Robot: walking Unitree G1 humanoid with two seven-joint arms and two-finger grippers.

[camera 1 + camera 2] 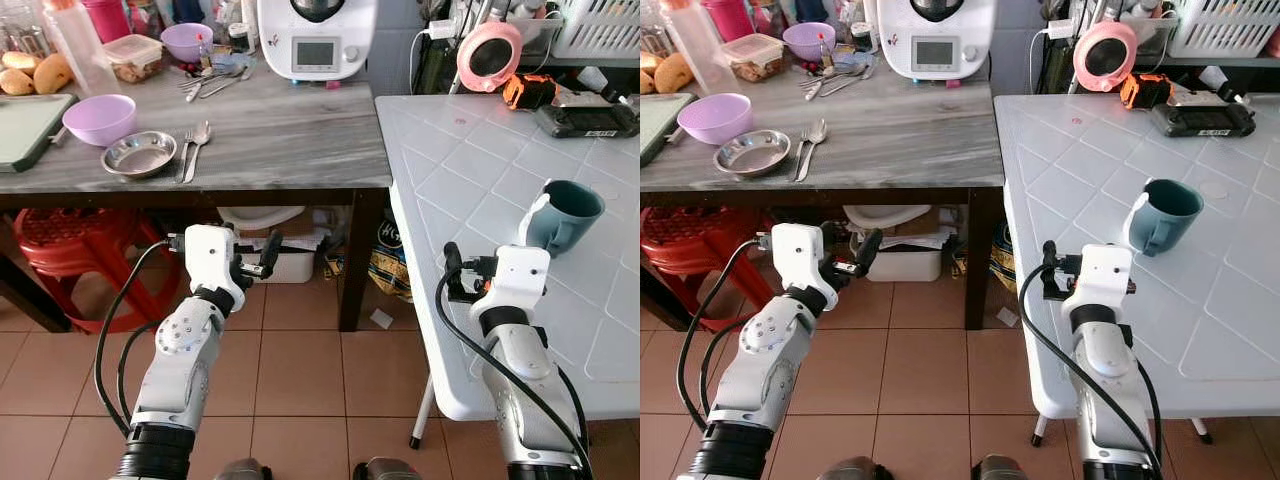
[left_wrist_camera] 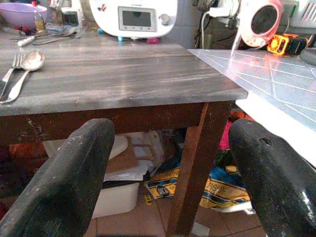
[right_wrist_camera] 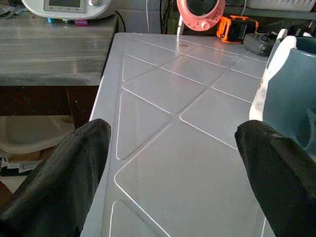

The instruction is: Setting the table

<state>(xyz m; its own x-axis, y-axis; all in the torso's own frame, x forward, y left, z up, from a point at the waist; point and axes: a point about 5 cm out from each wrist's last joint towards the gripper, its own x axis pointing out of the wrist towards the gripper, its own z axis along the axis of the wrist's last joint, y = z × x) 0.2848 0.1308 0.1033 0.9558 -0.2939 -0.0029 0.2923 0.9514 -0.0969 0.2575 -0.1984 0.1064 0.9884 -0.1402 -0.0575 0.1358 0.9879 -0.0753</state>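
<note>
A grey wooden table (image 1: 270, 140) stands against the wall on a floor of terracotta tiles (image 1: 300, 370), and a white plastic table (image 1: 470, 170) with a pattern of moulded triangles butts against its right end. Taking the wooden table as the landmark: at its back edge sits a white kitchen machine (image 1: 318, 35) with a small screen; near its front left lies a lilac bowl (image 1: 99, 118), and just beside that a shallow steel dish (image 1: 139, 153), both of which look empty. A fork and spoon (image 1: 192, 150) lie side by side right of the dish. Further back on the same top are a second purple bowl (image 1: 186, 40), loose cutlery (image 1: 212, 82) and a lidded plastic box (image 1: 133, 55) with brownish food inside. Under the table are a red plastic stool (image 1: 80, 245) and a white tub (image 1: 280, 255). On the white table, well to the right of the wooden one, a teal mug (image 1: 566, 215) stands upright with a white handle-like piece at its near side; what it contains cannot be seen. A pink round gadget (image 1: 490, 55) and an orange object (image 1: 527, 90) sit at that table's far edge. The left gripper (image 1: 262, 255) hangs in front of the wooden table, a little above the height of its top, its fingers (image 2: 74, 177) spread apart around nothing. The right gripper (image 3: 173, 192) hovers over the white table's near edge, fingers likewise parted, the mug just ahead of it.
</note>
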